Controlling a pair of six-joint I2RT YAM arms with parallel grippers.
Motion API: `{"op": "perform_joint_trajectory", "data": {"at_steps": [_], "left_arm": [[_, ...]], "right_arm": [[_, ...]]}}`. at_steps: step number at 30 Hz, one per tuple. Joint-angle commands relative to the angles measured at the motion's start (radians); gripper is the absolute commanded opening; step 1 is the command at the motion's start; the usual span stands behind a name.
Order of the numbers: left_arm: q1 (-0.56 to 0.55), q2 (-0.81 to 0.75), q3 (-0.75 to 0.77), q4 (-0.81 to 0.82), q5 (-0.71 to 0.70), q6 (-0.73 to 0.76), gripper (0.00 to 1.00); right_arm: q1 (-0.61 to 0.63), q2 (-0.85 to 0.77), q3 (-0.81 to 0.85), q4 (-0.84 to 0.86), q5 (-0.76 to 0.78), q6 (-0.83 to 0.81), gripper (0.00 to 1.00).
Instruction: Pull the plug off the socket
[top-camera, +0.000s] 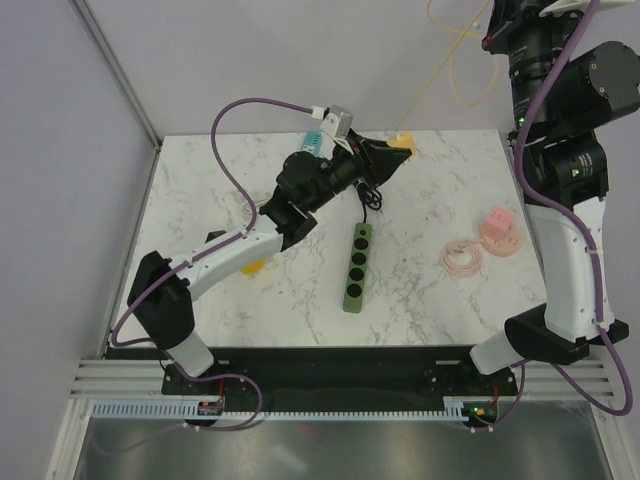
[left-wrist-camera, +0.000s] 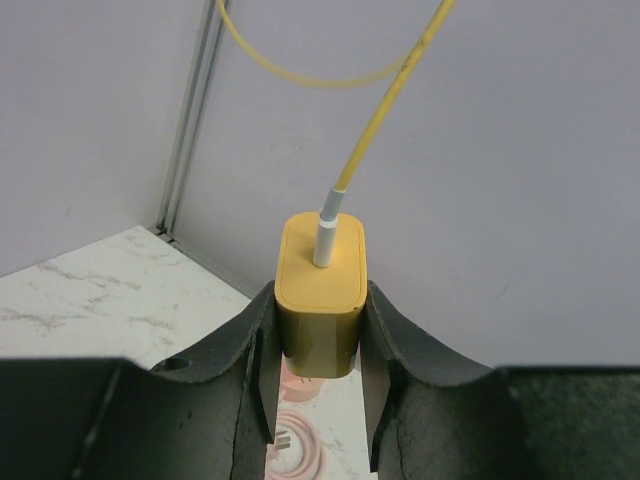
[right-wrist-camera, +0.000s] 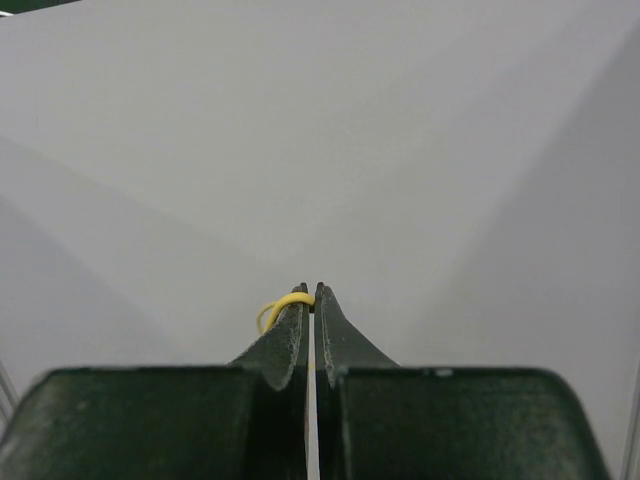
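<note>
1. High above the surface, the left tool (top-camera: 388, 158) holds the yellow plug (left-wrist-camera: 320, 285) by its two flat sides, jaws partly closed on its body. The plug hangs in the air, well apart from the green power strip (top-camera: 356, 265), whose sockets look empty.
2. Up high on the right, the right tool (right-wrist-camera: 312, 292) is closed tight, and the yellow cable (left-wrist-camera: 385, 110) appears pinched at its tips. That cable runs down into the plug through a white connector (left-wrist-camera: 330, 235).
3. Risk: the fingers cover only the lower half of the plug. A sideways tug from the cable could twist it out of the grip.
4. Risk: if the arms move apart, the cable goes taut. Either the white connector pops out suddenly or the cable slips through the right tool.
5. Risk: a dropped plug could fall onto the surface, since it hangs high over it.
6. Room: the back wall stands close behind the plug, so there is little space to go farther. Open surface lies nearer the bases, left of the strip. On the right sit a pink cube socket (top-camera: 497, 224) and a coiled pink cord (top-camera: 463, 257), to be kept clear of.
</note>
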Motion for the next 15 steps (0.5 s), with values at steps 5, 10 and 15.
{"op": "perform_joint_trajectory", "data": {"at_steps": [5, 10, 15], "left_arm": [[-0.009, 0.042, -0.031, -0.199, -0.035, 0.006, 0.02], [-0.010, 0.089, -0.010, -0.199, -0.035, 0.009, 0.02], [-0.009, 0.237, 0.088, -0.248, -0.084, 0.098, 0.02]], "right_arm": [[-0.017, -0.144, -0.064, 0.298, 0.070, -0.047, 0.00], [-0.017, -0.230, -0.375, 0.352, 0.217, -0.083, 0.00], [-0.034, -0.278, -0.661, 0.427, 0.336, -0.048, 0.00]]}}
